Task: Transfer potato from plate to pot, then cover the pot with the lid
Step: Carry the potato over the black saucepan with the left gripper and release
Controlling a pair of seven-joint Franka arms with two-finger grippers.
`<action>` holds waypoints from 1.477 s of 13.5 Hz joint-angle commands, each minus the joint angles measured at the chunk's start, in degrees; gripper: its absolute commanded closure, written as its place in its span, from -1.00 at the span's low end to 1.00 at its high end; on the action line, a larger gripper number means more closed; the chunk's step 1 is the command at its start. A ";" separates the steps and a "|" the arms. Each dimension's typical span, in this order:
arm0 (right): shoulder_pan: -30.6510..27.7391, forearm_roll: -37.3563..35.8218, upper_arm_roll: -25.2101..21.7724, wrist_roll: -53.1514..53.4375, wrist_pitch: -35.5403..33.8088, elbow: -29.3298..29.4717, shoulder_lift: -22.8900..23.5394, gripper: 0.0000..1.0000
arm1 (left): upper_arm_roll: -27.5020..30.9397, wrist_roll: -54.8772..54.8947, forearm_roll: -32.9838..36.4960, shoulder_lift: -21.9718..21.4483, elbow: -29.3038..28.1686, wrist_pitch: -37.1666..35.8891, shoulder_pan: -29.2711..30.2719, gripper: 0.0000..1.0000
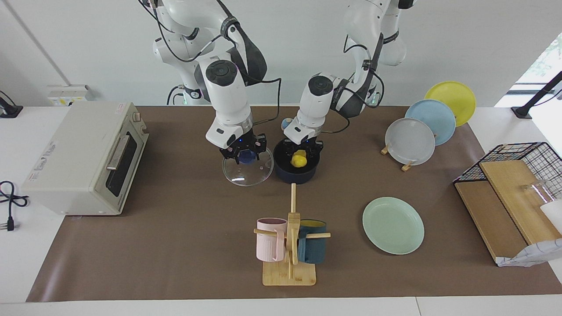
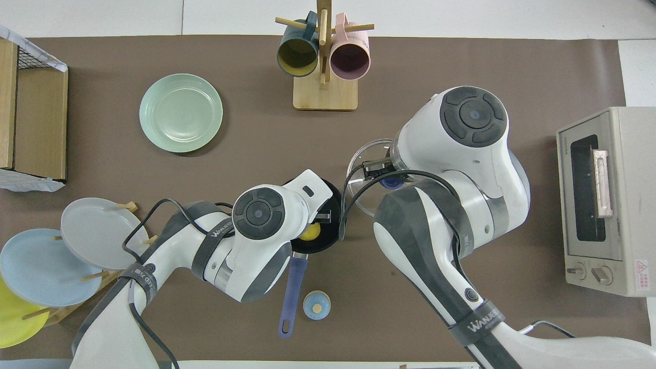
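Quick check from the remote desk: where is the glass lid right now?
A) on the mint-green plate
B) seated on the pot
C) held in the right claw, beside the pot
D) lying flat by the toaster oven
C: the right claw is shut on the blue knob of the lid, which hangs beside the pot, whose mouth is uncovered, with the potato visible inside.
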 commanded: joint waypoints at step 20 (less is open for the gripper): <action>7.43 0.24 -0.08 8.68 5.29 -0.56 0.22 1.00 | 1.07 11.21 0.21 -8.52 19.63 -29.80 16.30 -1.00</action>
